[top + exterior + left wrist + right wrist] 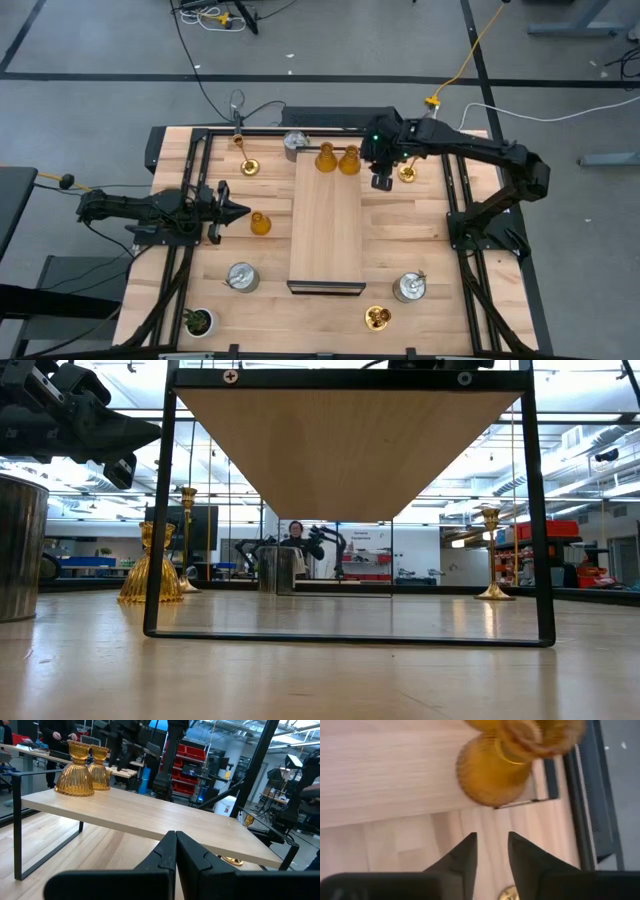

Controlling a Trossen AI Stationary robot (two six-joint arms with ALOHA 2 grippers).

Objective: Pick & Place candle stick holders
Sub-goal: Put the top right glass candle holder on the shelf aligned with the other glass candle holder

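Two amber bell-shaped holders (pixel 326 157) (pixel 349 160) stand on the far end of a raised wooden shelf (pixel 325 230). A third amber one (pixel 260 223) stands on the table left of the shelf. Gold thin-stemmed holders (pixel 249 165) (pixel 407 173) (pixel 377 318) and squat silver ones (pixel 296 142) (pixel 241 277) (pixel 409 288) stand around it. My right gripper (pixel 492 852) hangs beside the shelf's far right corner, pointing steeply down, its fingers a little apart with nothing between them. The nearest amber holder (pixel 492 775) is just beyond its tips. My left gripper (pixel 240 211) waits shut and level, beside the amber holder on the table.
The shelf rests on a black metal frame (pixel 160 520) with open space beneath it. A small green potted plant (pixel 198 321) sits at the near left corner. Black rails (pixel 455 200) run along the table's sides. A person (pixel 296 540) stands in the room behind the table.
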